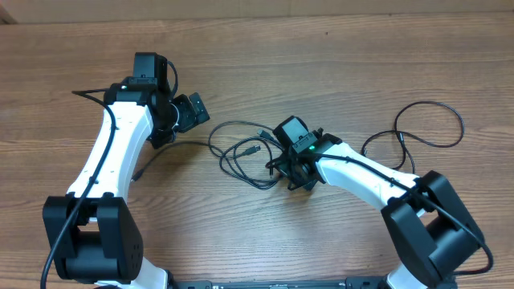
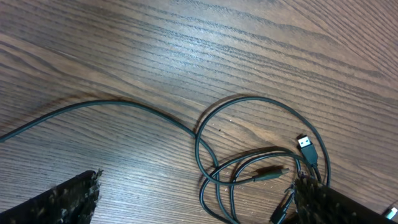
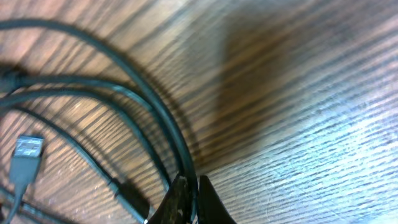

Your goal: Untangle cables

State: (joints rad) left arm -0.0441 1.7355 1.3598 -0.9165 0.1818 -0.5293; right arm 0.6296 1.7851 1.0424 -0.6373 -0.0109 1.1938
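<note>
Centrally on the brown wood-grain table, the thin black cables lie in loose overlapping loops, a flat bunch of round, smooth, rubbery cords between the two arms. The right gripper sits at the right edge of that bunch. In its wrist view the dark tapered fingertips are clenched together low over the wood, with one strand running straight into the pinch, so this gripper grasps a strand of the cables. The left gripper is to the left of the bunch and slightly farther away, with its fingers spread wide and holding nothing. In its wrist view the loops lie on the table between its two rough black pads, much nearer the right-hand pad. That pad's tip overlaps the cable ends, but it is well above them and does not touch them. A rectangular USB plug with a silver metal mouth appears just beside that pad, and a slimmer connector rests inside the loops. One single strand trails away to the left across the grain. A separate thin black cord forms an open loop well apart on the right, beyond the right arm's white forearm.
</note>
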